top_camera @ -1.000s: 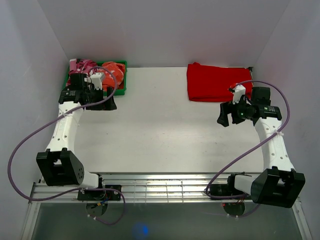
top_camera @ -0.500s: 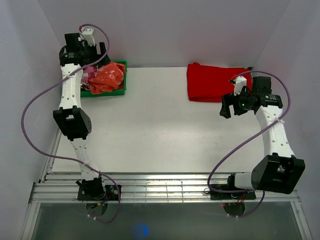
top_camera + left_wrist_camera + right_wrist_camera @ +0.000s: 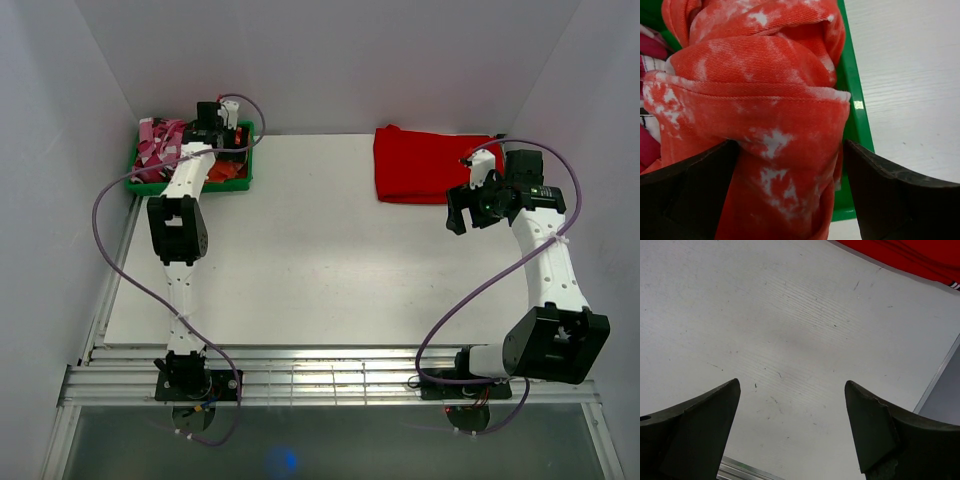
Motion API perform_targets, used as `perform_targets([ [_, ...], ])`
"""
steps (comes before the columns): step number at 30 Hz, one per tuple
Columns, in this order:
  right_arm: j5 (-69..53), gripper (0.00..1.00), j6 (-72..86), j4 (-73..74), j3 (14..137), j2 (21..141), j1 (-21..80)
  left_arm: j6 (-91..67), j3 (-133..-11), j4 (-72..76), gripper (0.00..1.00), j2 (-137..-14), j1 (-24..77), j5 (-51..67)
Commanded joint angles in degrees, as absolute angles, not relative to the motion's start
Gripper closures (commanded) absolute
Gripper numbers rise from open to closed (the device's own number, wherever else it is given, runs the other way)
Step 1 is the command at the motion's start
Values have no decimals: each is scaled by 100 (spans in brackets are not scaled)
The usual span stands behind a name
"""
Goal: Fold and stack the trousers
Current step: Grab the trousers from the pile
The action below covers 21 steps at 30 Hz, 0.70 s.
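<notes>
Descent is done: my left gripper (image 3: 790,155), raised high above the green bin (image 3: 857,120) half a second ago, has dropped into it at the far-left corner of the worktop (image 3: 320,260). Its fingers stand wide apart, one on either side of the trousers (image 3: 755,65), which lie bunched in the bin, not yet pinched. I judge this is the pick-up, with all the folding still ahead. My right gripper (image 3: 790,385) has barely shifted and hangs with its jaws apart over bare worktop, just beside the folded red cloth (image 3: 425,165) near the far-right corner.
</notes>
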<state>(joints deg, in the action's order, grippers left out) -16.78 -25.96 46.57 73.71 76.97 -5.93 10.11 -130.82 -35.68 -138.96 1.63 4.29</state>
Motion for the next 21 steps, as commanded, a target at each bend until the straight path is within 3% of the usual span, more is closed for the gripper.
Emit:
perform_targets([
  [1,-1547,10,-2628,4579,7383,7717,-615,1397,-13218,-3331,4,-14106,351,-1323],
  [5,-1573,10,-2602,4579,7392,7734,-615,1564,-13342,-3322,34,-14221,360,-1678],
  [6,-1573,10,-2593,4570,7392,7743,-615,1582,-13342,-3322,50,-14195,369,-1731],
  [8,-1600,10,-2575,4570,7418,7778,-615,1617,-13289,-3322,69,-14133,369,-1740],
  [9,-1626,10,-2558,4562,7427,7796,-615,1617,-13263,-3340,87,-14046,387,-1714],
  [10,-1635,10,-2540,4553,7444,7822,-615,1608,-13271,-3340,96,-13975,387,-1679],
  [11,-1652,10,-2488,4544,7488,7840,-615,1565,-13289,-3340,100,-13896,387,-1461],
  [21,-2126,10,-2215,4552,8128,7936,-615,1187,-13607,-2348,100,-11692,579,-107],
])
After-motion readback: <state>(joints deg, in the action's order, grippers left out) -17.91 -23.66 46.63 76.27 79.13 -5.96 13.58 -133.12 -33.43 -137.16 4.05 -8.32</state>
